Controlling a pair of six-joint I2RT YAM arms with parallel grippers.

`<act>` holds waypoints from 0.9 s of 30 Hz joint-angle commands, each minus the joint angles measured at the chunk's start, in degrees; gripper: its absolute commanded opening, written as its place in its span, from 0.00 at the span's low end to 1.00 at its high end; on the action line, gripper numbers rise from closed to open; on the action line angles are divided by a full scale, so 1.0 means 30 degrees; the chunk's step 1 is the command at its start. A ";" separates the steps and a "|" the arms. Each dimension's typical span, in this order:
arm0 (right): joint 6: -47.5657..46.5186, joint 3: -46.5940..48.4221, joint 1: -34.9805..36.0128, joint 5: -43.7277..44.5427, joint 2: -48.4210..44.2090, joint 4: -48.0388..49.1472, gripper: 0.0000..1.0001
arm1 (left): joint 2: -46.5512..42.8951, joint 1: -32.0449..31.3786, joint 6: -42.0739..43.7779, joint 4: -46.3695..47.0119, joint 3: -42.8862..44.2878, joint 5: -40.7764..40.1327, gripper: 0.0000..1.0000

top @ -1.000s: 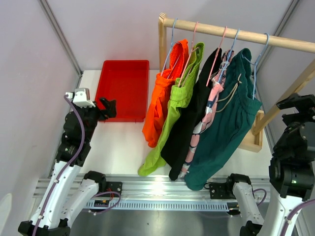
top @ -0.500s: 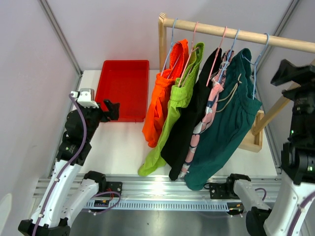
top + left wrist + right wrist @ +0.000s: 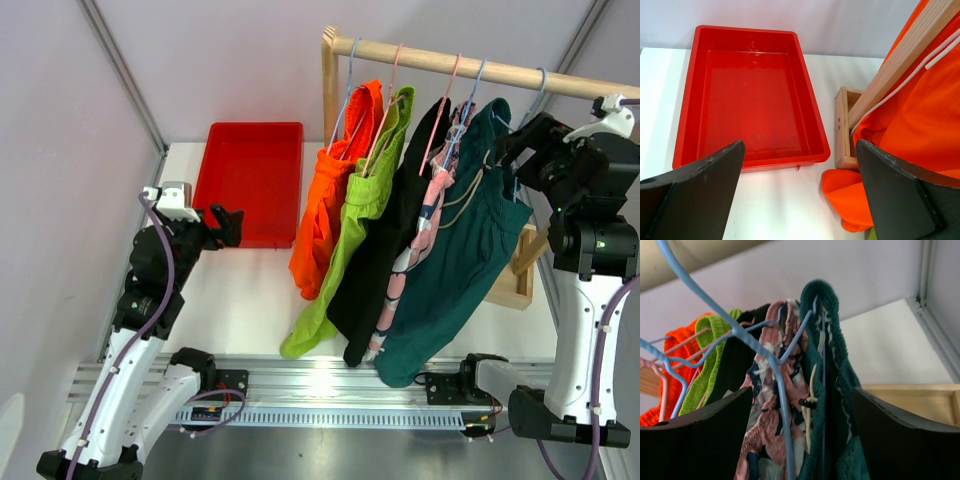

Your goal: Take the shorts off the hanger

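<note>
Right arm, change: it is no longer sitting low at the right edge, as it was a second ago. It is now reaching up and inward, bringing the right gripper [image 3: 512, 148] to the top of the dark teal shorts [image 3: 455, 270], just under the rail [image 3: 450, 62].
Right jaws: they are still spread wide but closing, and pinching nothing.
Left arm, change: it is barely differing from a second ago. The left gripper [image 3: 226, 222] is still hovering at the near left corner of the red tray [image 3: 250, 170], turned only slightly.
Left jaws: they are standing spread, with nothing between them.
Shorts, change: all five pairs are hanging from the rail just as before, in order orange shorts [image 3: 325, 215], lime green shorts [image 3: 352, 225], black shorts [image 3: 385, 270], pink patterned shorts [image 3: 420, 230], then the teal pair nearest the right arm.
Teal pair against right jaws: in the right wrist view its gathered waistband is rising in the gap between the two fingers [image 3: 905, 440], lying closer to the finger on the right side of that view. No pad is pressing on it.
Pink patterned pair against right jaws: it is also hanging inside the gap, toward the other finger, with a blue hanger [image 3: 742, 334] crossing in front of it.
Green, black and orange pairs against right jaws: they are showing above and beyond the finger on the left of that view, outside the gap.
Orange pair against left jaws: in the left wrist view it is hanging off to the right, mostly past the finger on that side. The tray, the white table [image 3: 790, 200], part of the wooden rack base and the lower edge of the orange pair are showing through the gap.
</note>
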 commanded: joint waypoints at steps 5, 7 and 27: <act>0.0157 -0.0884 0.0763 -0.0486 -0.0076 0.0023 0.65 | -0.0165 -0.0057 0.0290 0.0029 0.0503 0.0367 0.99; 0.0157 -0.1002 0.0851 -0.0399 0.0070 0.0139 0.53 | -0.0136 -0.0057 0.0290 0.0000 0.0474 0.0367 0.99; -0.0605 0.4359 0.1496 0.0890 0.1039 -0.0065 0.00 | 0.7379 -1.2702 0.3130 -0.3865 1.2936 -0.5019 0.99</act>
